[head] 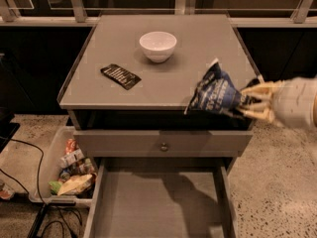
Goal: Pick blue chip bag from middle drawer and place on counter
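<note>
My gripper [246, 102] comes in from the right and is shut on the blue chip bag [214, 92], a crinkly dark-blue foil bag with white lettering. The bag hangs in the air over the front right edge of the counter [198, 48]. The middle drawer [159, 202] is pulled out below, and its flat grey floor holds nothing that I can see.
A white bowl [158, 45] stands at the counter's middle back. A flat black packet [120, 76] lies at the counter's front left. A closed drawer front with a round knob [163, 146] sits above the open drawer. A bin of snack packets [69, 170] stands on the floor left.
</note>
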Tool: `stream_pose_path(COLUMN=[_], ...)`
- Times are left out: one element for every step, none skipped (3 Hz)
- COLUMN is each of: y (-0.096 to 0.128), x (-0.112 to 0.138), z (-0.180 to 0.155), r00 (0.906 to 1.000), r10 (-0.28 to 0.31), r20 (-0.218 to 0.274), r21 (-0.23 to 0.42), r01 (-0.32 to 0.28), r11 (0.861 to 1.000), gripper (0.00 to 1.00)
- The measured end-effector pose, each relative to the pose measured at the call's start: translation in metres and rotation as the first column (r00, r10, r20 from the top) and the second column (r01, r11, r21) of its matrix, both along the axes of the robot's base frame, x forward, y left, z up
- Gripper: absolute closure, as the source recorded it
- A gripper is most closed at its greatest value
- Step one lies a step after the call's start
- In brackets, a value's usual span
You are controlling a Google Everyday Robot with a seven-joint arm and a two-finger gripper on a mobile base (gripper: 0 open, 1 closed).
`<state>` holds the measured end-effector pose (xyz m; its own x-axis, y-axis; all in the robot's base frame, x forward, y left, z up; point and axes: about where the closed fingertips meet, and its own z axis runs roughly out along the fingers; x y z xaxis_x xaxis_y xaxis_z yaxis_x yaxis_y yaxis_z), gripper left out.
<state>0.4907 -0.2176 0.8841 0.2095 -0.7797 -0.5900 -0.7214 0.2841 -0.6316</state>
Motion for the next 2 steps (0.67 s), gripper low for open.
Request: stream_pose_path(y=[0.002,0.006], x=[0.042,0.048], z=[0.054,0.070], r00=[0.9979,0.9956], r10=[0.014,0.019], r20=[0.063,0.091], r21=[0.004,0.006], r01=[-0.014,-0.020], r11=[1.000,1.000], gripper=[1.00,1.00])
